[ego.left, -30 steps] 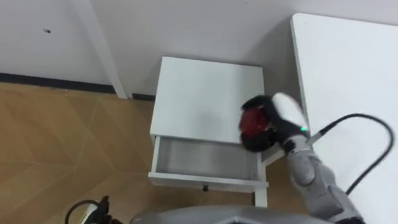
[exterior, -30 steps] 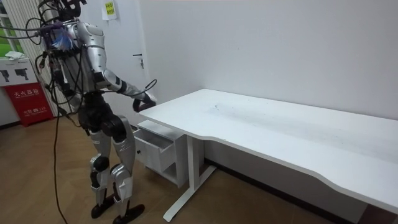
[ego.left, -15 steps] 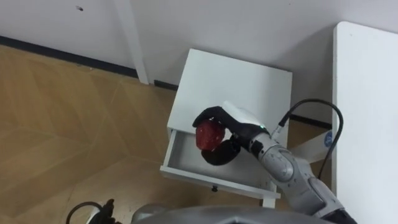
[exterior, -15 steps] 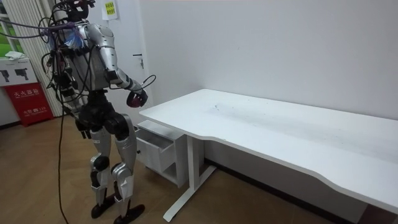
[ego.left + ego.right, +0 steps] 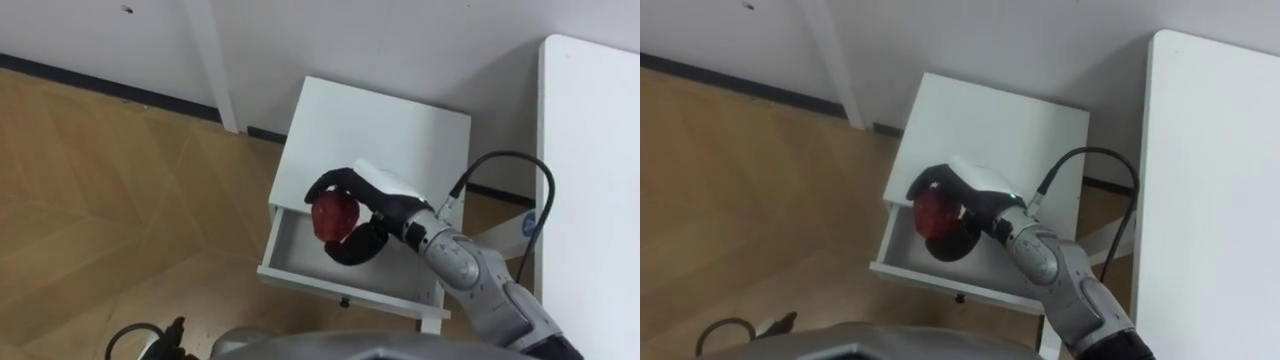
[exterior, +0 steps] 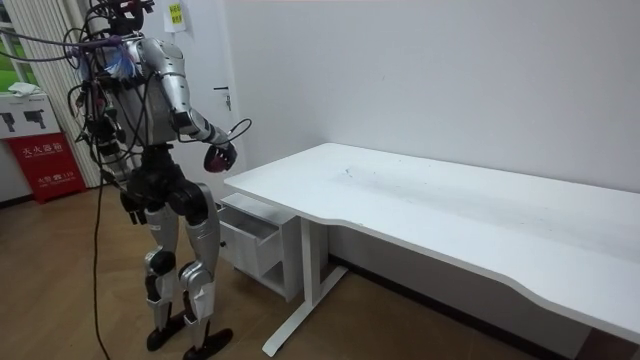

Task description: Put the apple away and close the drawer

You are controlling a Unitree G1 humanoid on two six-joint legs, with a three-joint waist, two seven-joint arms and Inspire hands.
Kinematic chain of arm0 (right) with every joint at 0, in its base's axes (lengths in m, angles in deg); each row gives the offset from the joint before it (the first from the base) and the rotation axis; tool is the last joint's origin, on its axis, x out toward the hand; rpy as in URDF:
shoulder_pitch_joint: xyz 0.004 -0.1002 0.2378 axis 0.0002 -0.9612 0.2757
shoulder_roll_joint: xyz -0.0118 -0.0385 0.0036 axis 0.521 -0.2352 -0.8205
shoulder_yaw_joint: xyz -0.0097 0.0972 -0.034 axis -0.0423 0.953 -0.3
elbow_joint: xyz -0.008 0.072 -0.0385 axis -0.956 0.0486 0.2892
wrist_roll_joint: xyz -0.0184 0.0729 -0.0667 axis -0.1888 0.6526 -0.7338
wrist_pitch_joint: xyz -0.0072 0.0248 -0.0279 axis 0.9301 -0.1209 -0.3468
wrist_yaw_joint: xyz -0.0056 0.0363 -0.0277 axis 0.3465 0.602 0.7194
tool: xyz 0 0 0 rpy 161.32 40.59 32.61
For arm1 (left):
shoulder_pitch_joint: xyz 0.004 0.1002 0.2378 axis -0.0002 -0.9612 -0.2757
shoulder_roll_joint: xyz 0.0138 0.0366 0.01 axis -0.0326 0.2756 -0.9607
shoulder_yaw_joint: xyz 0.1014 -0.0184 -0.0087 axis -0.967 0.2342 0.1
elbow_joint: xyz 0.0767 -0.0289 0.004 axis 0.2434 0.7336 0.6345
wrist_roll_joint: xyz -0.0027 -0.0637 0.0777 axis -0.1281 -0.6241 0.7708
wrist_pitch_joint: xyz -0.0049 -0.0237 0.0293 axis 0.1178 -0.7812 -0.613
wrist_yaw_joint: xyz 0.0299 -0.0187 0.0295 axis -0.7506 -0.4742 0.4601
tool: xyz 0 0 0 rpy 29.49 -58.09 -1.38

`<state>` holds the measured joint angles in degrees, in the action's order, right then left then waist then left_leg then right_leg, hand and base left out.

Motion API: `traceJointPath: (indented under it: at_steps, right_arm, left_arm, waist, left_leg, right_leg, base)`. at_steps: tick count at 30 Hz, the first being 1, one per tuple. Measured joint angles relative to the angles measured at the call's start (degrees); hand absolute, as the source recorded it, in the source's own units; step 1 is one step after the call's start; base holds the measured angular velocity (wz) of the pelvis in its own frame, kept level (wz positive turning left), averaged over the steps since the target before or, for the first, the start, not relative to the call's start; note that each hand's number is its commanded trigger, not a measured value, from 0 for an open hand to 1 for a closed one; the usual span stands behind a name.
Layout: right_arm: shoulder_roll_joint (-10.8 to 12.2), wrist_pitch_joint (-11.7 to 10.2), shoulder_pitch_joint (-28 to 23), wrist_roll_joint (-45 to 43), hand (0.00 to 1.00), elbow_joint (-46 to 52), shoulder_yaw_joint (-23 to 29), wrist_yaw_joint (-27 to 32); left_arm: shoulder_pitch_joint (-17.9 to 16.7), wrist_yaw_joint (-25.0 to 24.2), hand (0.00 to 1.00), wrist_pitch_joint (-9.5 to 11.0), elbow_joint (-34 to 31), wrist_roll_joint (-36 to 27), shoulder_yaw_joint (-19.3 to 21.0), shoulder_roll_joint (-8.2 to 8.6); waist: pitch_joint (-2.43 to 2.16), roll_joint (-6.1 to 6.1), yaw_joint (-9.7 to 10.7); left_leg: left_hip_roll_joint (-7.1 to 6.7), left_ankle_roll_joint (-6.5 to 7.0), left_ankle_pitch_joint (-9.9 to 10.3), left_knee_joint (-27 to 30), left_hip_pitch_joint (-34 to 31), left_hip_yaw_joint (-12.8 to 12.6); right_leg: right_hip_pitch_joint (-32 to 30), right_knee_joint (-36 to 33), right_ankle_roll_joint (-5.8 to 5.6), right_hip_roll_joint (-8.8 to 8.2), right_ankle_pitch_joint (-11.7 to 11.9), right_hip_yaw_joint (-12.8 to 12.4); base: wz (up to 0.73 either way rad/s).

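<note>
A red apple [image 5: 334, 217] [image 5: 936, 213] sits in my right hand [image 5: 362, 203] [image 5: 965, 195], whose dark fingers curl round it. The hand hangs above the left part of the open drawer [image 5: 300, 262] [image 5: 902, 260] of a small white cabinet [image 5: 385, 135] [image 5: 1006, 125]. The drawer is pulled out towards me and its inside looks bare. In the room view I stand in front of the cabinet [image 6: 255, 232], at the end of the white desk, with the apple [image 6: 219, 158] held out at waist height.
A large white desk [image 5: 590, 150] [image 6: 450, 215] runs along my right side, its leg close to the cabinet. A white door frame post [image 5: 210, 60] and a dark skirting board line the wall behind. Wooden floor [image 5: 120, 220] lies to the left.
Over the second the view swung left and down. My right hand carried the apple from over the cabinet's right front corner to above the drawer's left part; in the last half second it barely moved.
</note>
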<state>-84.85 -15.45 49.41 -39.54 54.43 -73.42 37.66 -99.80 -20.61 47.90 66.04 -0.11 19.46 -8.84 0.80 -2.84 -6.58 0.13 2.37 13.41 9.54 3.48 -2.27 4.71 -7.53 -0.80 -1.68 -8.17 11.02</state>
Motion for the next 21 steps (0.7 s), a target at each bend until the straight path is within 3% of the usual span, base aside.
traceJointPath:
  at_steps: [10,21]
  right_arm:
    - [0.05,0.21,-0.11,-0.04,0.0,-0.75,0.83,-1.15]
    - [0.05,0.66,-1.58,0.47,0.0,-9.09,4.23,-0.99]
  left_arm:
    - [-0.11,-0.06,0.0,-0.01,-0.68,-0.02,2.05,0.03]
    - [-0.48,-1.6,0.0,-0.58,-1.07,-0.02,2.21,0.02]
  waist:
    - [-0.07,-0.09,-0.02]
    - [-0.24,-0.15,0.49]
  left_leg:
    - [-0.03,0.0,0.0,0.13,0.2,-0.01]
    - [-0.05,0.0,0.0,0.96,0.39,-0.43]
  right_leg:
    - [0.24,-0.01,-0.01,-0.18,-0.01,0.22]
    - [0.9,-0.09,-0.02,-0.29,-0.01,0.59]
  base:
    - [0.0]
    - [0.01]
